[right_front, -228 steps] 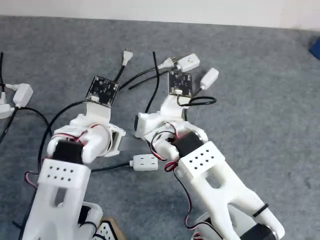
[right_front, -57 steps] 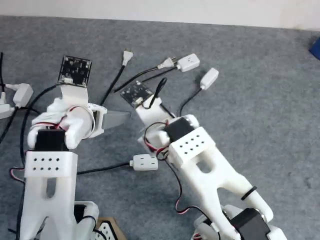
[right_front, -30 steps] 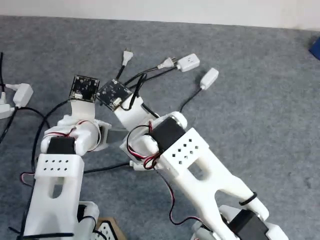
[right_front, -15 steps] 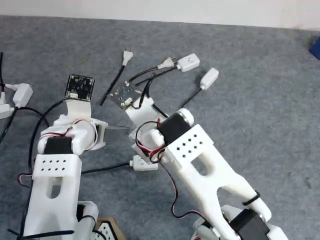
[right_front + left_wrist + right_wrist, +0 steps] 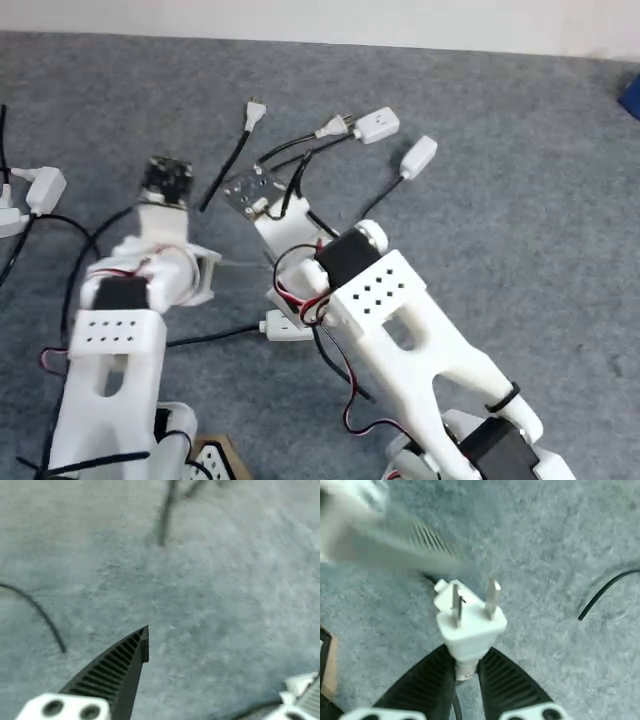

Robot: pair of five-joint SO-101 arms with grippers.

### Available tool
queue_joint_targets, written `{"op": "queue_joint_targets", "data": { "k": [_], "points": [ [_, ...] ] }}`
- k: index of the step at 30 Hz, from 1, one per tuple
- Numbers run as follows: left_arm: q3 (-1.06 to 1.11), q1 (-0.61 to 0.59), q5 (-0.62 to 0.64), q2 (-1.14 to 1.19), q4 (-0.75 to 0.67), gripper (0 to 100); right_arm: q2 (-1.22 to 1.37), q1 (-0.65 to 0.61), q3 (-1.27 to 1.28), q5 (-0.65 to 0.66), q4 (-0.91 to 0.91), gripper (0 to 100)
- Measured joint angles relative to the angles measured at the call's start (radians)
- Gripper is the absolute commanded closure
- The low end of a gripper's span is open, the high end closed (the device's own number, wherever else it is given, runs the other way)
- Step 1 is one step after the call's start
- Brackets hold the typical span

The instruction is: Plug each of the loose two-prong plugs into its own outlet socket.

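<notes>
R gripper [image 5: 467, 656] is pinching the white plug [image 5: 470, 622] by its back end, w/ the 2 prongs sticking straight out past the gripper tips, above the grey surface [image 5: 520, 200] near the middle. The white socket [image 5: 283, 326] lies flat just on the near side of the plug, half hidden under the R arm, its long side going left-right & its cord [image 5: 215, 336] running off to the left. So I think the prongs must tip down to meet it. L gripper [image 5: 228, 268] is spread open w/ nothing in it, just left of the plug, so the R arm is the closer one.
</notes>
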Motion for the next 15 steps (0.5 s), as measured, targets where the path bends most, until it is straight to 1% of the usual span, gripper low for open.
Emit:
{"op": "queue_joint_targets", "data": {
  "k": [3,7,10,12,15],
  "points": [
    [-0.071,-0.031,0.000,0.000,0.008,51,0.000,0.028,0.114,0.002,-0.124,99.1],
    [-0.175,-0.029,0.000,0.000,0.103,51,0.000,0.069,0.275,-0.011,-0.338,99.1],
    [-0.215,-0.031,0.000,0.000,0.152,51,0.000,0.080,0.384,-0.014,-0.480,99.1],
    [-0.219,-0.031,0.000,0.000,0.155,51,0.000,0.084,0.431,-0.014,-0.529,99.1],
    [-0.219,-0.029,0.000,0.000,0.157,51,0.000,0.121,0.437,-0.014,-0.545,99.1]
  ]
}}
